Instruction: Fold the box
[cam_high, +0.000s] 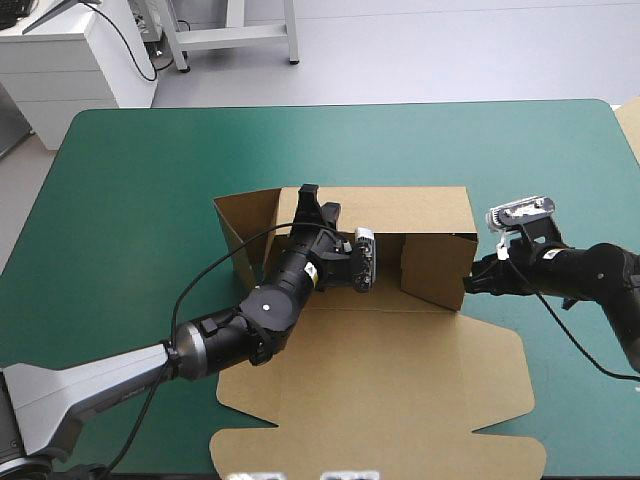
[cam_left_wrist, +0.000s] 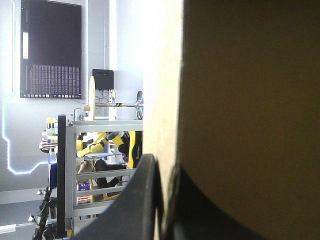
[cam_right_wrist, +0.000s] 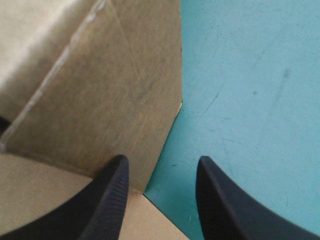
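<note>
The brown box (cam_high: 400, 400) lies mid-table with its far and side walls raised and its wide lid panel flat toward the near edge. My left gripper (cam_high: 310, 203) reaches over the tray to the far wall near the left corner. In the left wrist view the fingers (cam_left_wrist: 167, 167) are all but shut, with the box (cam_left_wrist: 240, 100) wall between them. Just outside the box's right wall, well above the cover, my right gripper (cam_high: 468, 285) is open. In the right wrist view its fingers (cam_right_wrist: 160, 165) stand apart over the teal-green cover, one finger against the box (cam_right_wrist: 100, 90) wall's corner.
The teal-green cover (cam_high: 130, 200) lies bare around the box on the left, far and right sides. A pale edge of board (cam_high: 630, 125) shows at the table's far right corner. The flat lid panel reaches nearly to the near edge.
</note>
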